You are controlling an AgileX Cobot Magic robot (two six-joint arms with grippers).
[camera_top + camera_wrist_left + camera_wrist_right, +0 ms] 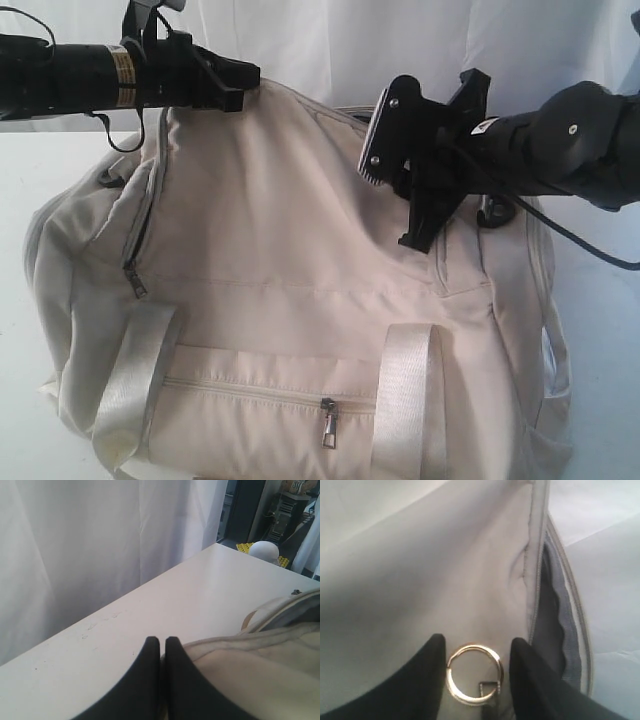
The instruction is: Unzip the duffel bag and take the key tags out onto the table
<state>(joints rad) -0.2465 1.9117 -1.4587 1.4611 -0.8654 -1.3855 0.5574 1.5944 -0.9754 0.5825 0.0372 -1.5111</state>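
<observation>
The cream duffel bag fills the exterior view, lying on the white table. My left gripper sits at the bag's top left edge; in the left wrist view its fingers are pressed together with beige fabric pinched between them. My right gripper points down at the bag's top right. Its two black fingers stand either side of a gold metal ring lying on the fabric, one finger touching it. Beside it the zipper gapes, showing dark grey lining. The key tags are hidden.
A front pocket zipper is shut and a side zipper is open above its pull. White webbing straps cross the bag's front. A white curtain hangs behind the table. A white round object lies beyond the table's far corner.
</observation>
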